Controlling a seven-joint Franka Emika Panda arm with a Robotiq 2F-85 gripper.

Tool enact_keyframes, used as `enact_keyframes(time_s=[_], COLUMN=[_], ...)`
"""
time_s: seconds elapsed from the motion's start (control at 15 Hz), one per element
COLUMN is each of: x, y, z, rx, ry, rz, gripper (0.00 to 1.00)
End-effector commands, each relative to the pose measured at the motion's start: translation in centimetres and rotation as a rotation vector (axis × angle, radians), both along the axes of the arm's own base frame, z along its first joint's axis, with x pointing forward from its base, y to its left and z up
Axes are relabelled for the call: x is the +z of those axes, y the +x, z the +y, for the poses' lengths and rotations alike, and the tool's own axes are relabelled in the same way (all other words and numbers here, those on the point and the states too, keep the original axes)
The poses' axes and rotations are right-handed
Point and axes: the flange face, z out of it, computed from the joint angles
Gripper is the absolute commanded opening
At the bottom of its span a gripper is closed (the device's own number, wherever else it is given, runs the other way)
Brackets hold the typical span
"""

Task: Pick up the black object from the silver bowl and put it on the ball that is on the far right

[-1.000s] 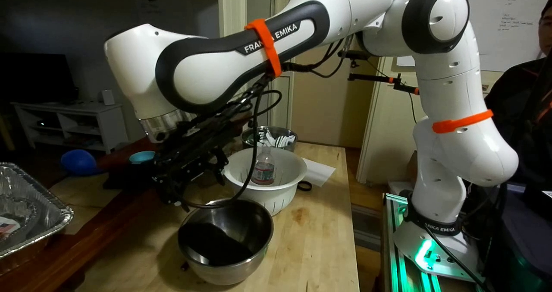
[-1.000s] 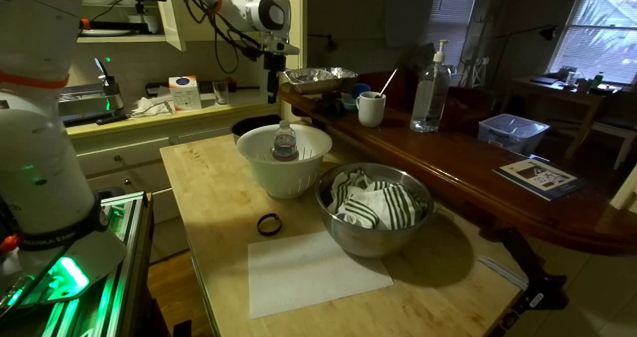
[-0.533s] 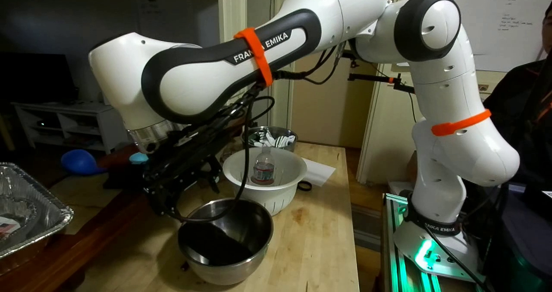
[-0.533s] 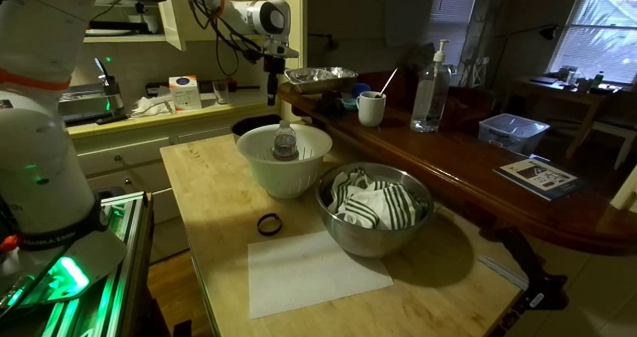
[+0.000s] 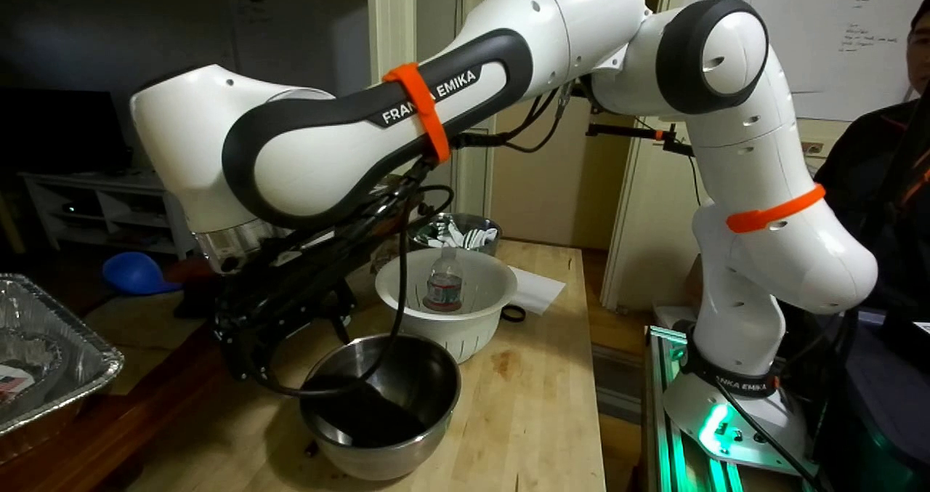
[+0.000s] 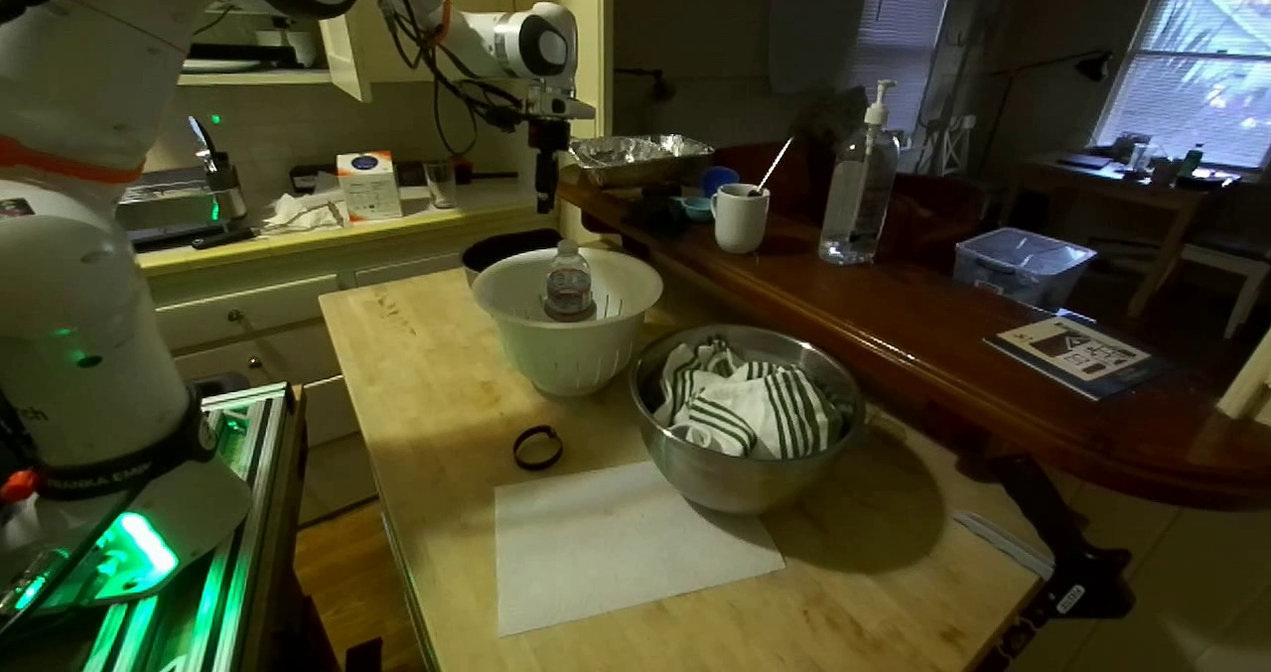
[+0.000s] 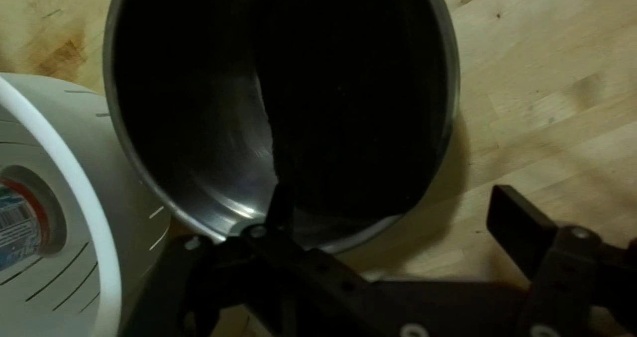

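The silver bowl (image 5: 392, 459) stands on the wooden table, and it fills much of the wrist view (image 7: 224, 138). The black object (image 5: 367, 413) lies inside it, low and dark, also in the wrist view (image 7: 348, 108); its outline blurs into shadow. My gripper (image 7: 393, 205) is open and empty. In the wrist view one finger overlaps the bowl's near edge and the other is over the table. In an exterior view the gripper (image 5: 298, 357) is above and beside the bowl. A metal bowl (image 6: 745, 483) with a striped towel (image 6: 760, 404) stands at the other end. No clear ball shows.
A white colander (image 5: 450, 332) with a plastic bottle (image 5: 444, 288) stands close beside the silver bowl. A raised wooden counter (image 6: 894, 325) runs along the table with a foil tray (image 6: 640, 161), a mug (image 6: 741, 217) and a pump bottle (image 6: 859, 196). A black ring (image 6: 537, 448) lies near white paper (image 6: 626, 553).
The arm and gripper have moved down and to the left in the exterior view with the silver bowl in front. The bowls and the black object have not moved.
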Motion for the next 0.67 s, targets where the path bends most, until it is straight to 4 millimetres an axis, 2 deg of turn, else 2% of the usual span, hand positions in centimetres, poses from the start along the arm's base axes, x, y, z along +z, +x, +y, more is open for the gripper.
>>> enact_keyframes(time_s=[0.0,0.4,0.6], x=[-1.5,-4.9,-5.7], y=[0.6,1.2,1.2], z=[1.1,0.2,0.0], rx=[-0.037,-0.086,-0.1], ry=[-0.006,-0.008,-0.009], rz=[0.013,0.078,0.1], gripper=[1.0,1.0,1.0])
